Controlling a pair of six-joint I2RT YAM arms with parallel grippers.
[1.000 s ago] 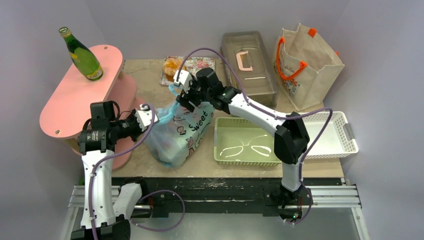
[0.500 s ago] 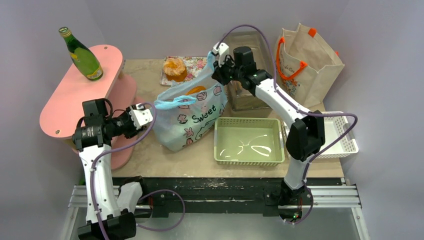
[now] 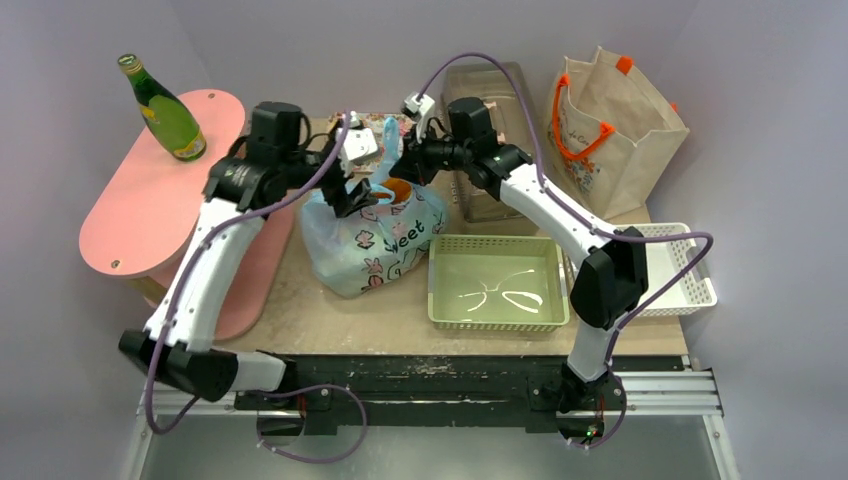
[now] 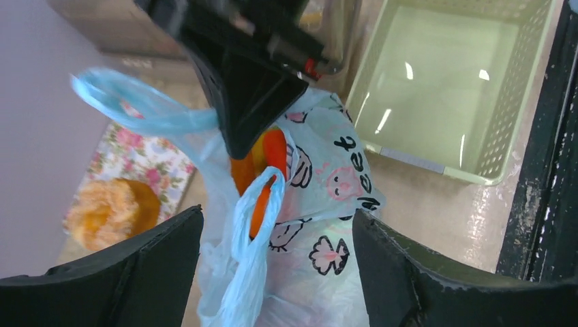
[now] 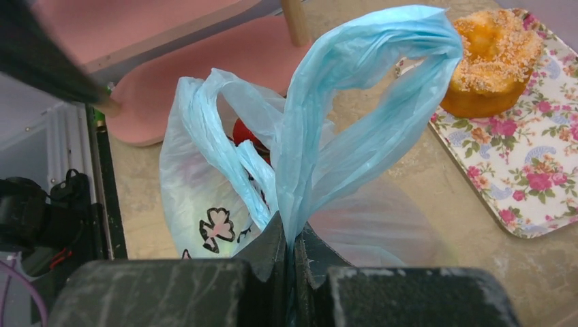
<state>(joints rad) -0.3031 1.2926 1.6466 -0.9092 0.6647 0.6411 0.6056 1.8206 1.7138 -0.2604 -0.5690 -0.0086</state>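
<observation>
A pale blue plastic bag (image 3: 372, 238) printed "Sweet" sits mid-table with something orange (image 4: 263, 167) inside it. My right gripper (image 5: 293, 240) is shut on one bag handle (image 5: 361, 102) and holds it up above the bag's mouth. In the top view the right gripper (image 3: 402, 168) is just behind the bag. My left gripper (image 4: 276, 272) is open and hovers over the bag's left side (image 3: 357, 198). The other handle loop (image 4: 253, 231) hangs between its fingers (image 4: 136, 269) without touching them.
A green basket (image 3: 495, 318) lies right of the bag, a white basket (image 3: 690, 262) beyond it. A clear lidded box (image 3: 495, 120) and a paper tote (image 3: 612, 130) stand at the back. A doughnut (image 5: 491, 61) sits on a floral tray (image 5: 538, 170). A green bottle (image 3: 165, 110) stands on the pink shelf (image 3: 140, 200).
My left arm swung from the bag's left side up and over its top. The right gripper moved up with the handle, and the bag slumped narrower.
</observation>
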